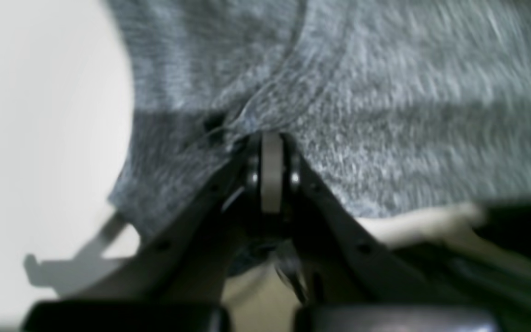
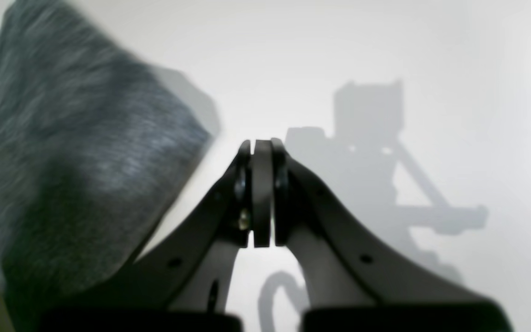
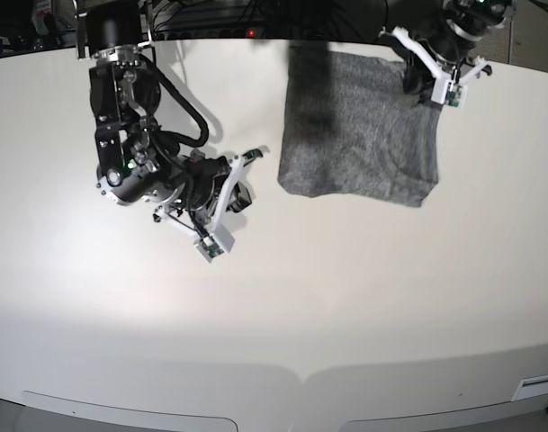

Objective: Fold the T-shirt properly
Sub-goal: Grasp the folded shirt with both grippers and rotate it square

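Observation:
The grey T-shirt (image 3: 359, 135) lies as a folded rectangle at the back middle of the white table (image 3: 345, 315). My left gripper (image 3: 415, 85) hangs over its far right edge. In the left wrist view the left gripper (image 1: 271, 138) is shut, its tips against the blurred knit of the T-shirt (image 1: 408, 115), where creases run together. A fold is pinched between the pads. My right gripper (image 3: 245, 184) sits left of the shirt, apart from it. In the right wrist view the right gripper (image 2: 262, 143) is shut on nothing above bare table, and the T-shirt (image 2: 76, 175) fills the left side.
Dark cables and equipment (image 3: 220, 18) run along the table's far edge. The right arm's body (image 3: 134, 171) stands on the left part of the table. Shadows of the arm fall on the white surface (image 2: 376, 152).

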